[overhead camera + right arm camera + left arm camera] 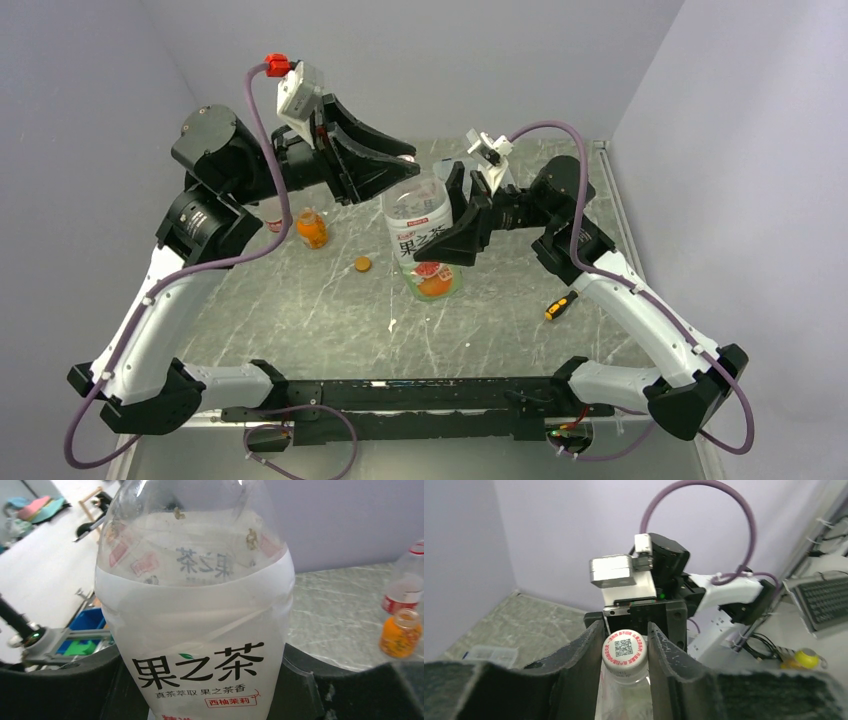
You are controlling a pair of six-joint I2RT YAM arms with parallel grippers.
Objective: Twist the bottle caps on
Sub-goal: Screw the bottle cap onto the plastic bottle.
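A white-labelled bottle [422,240] with orange-green contents is held upright in the air above mid-table. My right gripper [458,238] is shut on its body, one finger on each side of the label [200,645]. My left gripper [404,166] reaches over the bottle from the left and is opening around the whitish cap [624,650], which sits on the bottle's neck with a finger [586,655] at each side. A squat bottle of orange liquid [312,230] stands uncapped to the left. An orange cap [362,264] lies loose on the table. A red-labelled bottle [407,585] stands behind the squat one [400,635].
A small yellow-and-black screwdriver [560,305] lies on the table at the right, near the right arm. A flat clear compartment box [491,655] sits at the back middle. Grey walls close in the marbled table [300,310] on three sides.
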